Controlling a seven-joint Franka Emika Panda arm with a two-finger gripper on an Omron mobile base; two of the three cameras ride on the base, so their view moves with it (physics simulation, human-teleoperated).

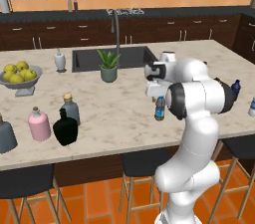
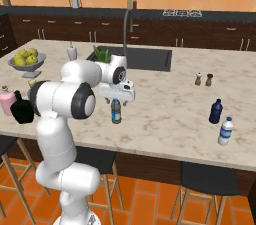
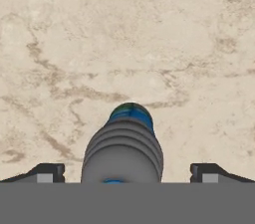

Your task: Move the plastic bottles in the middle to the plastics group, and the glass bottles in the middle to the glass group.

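1. The gripper (image 3: 127, 173) points straight down at the marble counter (image 3: 149, 29), its jaws spread as wide as they go, and it has hold of nothing.
2. In the hand view the two dark fingertips (image 3: 47, 172) stand well out on either side of the blue water bottle (image 3: 124, 143), with clear gaps between each tip and the bottle's sides (no contact shows).
3. That bottle stands upright directly beneath the hand; from above, its ribbed grey body and the blue of its lower part are what show.
4. In the left base view the same bottle (image 1: 160, 108) sits just under the white hand (image 1: 155, 87), near the counter's front edge; the right base view shows it (image 2: 116, 111) below the hand too.
5. The gripper's own tips are too small to make out in the two base views.
6. To the robot's left of the hand, well apart from it, stand the squat black bottle (image 1: 65, 128) and the grey-blue bottle with the cork cap (image 1: 70, 108), close together.
7. Just beyond those are the pink bottle (image 1: 39, 124) and, at the frame edge, the grey bell-shaped bottle (image 1: 6, 136).
8. To the robot's right of the hand, also well apart, the navy bottle (image 2: 215, 111) and the pale bottle (image 2: 225, 131) stand near each other.
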